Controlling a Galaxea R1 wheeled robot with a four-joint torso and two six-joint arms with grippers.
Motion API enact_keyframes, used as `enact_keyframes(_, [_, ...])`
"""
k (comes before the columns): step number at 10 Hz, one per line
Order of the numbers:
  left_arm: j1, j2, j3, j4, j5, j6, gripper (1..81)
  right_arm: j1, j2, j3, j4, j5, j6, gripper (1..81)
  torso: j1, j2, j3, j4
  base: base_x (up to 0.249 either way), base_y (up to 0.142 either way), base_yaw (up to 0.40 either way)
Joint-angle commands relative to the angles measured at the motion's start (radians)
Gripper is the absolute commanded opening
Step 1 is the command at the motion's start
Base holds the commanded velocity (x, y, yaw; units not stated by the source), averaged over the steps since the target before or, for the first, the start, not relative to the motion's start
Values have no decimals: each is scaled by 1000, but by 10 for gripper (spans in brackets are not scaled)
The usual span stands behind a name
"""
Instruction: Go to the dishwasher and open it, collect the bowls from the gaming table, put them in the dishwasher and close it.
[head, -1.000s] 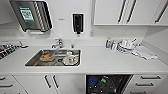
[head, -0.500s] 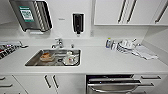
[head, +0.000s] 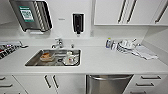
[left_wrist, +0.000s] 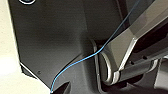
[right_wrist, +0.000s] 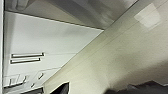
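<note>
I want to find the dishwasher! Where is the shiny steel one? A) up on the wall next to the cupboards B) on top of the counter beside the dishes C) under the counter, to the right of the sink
C: the dishwasher, with its steel front and bar handle, sits below the white counter, to the right of the sink.

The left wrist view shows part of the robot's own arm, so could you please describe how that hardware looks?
A wide dark plate, matt and near black, covers much of the left wrist view. Beside it runs a jointed bar in grey metal with pale, lighter edges, ending in a rounded loop-shaped link. A thin bright blue cable curves across the plate. No markings are legible.
</note>
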Motion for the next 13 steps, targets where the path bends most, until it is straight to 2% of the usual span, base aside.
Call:
enact_keyframes(1, [-21,-5,3,1,43,7,811,-293,153,-353,-535,148,-13,811,0,0,0,0,0,0,0])
enact_keyframes(3, [-23,-17,-17,2,-26,7,811,-356,201,-456,-562,143,-13,811,0,0,0,0,0,0,0])
enact_keyframes(5, [-30,-17,-38,1,-30,7,811,-416,236,-533,-588,125,-13,811,0,0,0,0,0,0,0])
enact_keyframes(8, [-53,-23,-46,2,-31,7,811,-475,274,-605,-620,19,-13,811,0,0,1,0,0,0,0])
enact_keyframes(9, [-60,-27,-57,4,-30,7,811,-497,290,-634,-620,17,-14,811,0,0,1,0,0,0,0])
enact_keyframes(11, [-61,-30,-78,2,-25,71,811,-530,340,-711,-616,19,-13,811,0,-1,2,0,0,0,0])
enact_keyframes(13, [-76,-22,-77,2,-22,122,811,-556,410,-808,-616,28,-13,811,0,-1,2,0,0,0,0])
